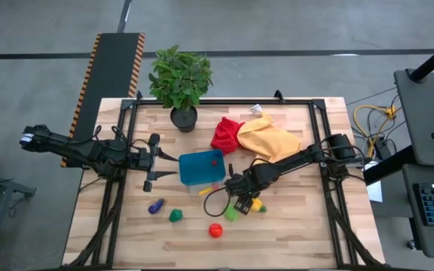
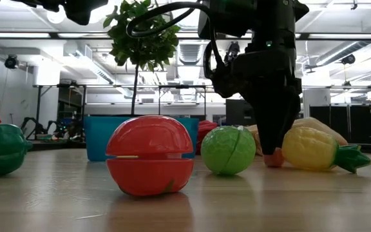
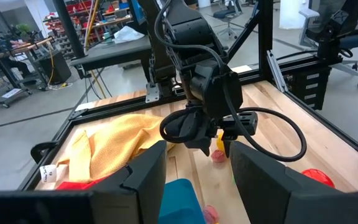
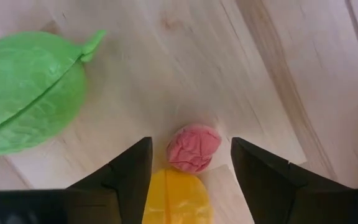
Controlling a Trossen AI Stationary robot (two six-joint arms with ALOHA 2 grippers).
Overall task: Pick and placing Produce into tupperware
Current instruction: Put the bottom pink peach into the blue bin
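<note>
I have the right gripper (image 4: 190,163) down over the wooden tabletop (image 1: 292,241), toward its front edge and a little right of centre, fingers apart and straddling a small pink crinkled toy piece (image 4: 193,148). That piece sits between the fingers with a yellow toy fruit (image 4: 176,198) touching it on the side nearer the wrist. A green leafy toy vegetable (image 4: 27,90) lies just beside the gripper, clear of the fingers.

The shallow rectangular teal-blue plastic tupperware (image 1: 200,167) sits near the middle of the tabletop, just beside my right gripper on the side away from the front edge, and one small red piece (image 1: 214,160) already lies in it. The left gripper (image 1: 154,161) waits with fingers apart at the tupperware's left side, holding nothing.

I judge I am at the pick step: fingers lined up, not yet closed. Next I need to squeeze on the pink piece alone, and the yellow fruit pressing against it may get nudged or caught, so I would close gently, lift straight up, then carry it the short way over the tupperware's rim.

A red round toy tomato (image 1: 215,230), a green toy pepper (image 1: 175,216) and a purple toy eggplant (image 1: 155,205) are not yet collected near the front edge.
</note>
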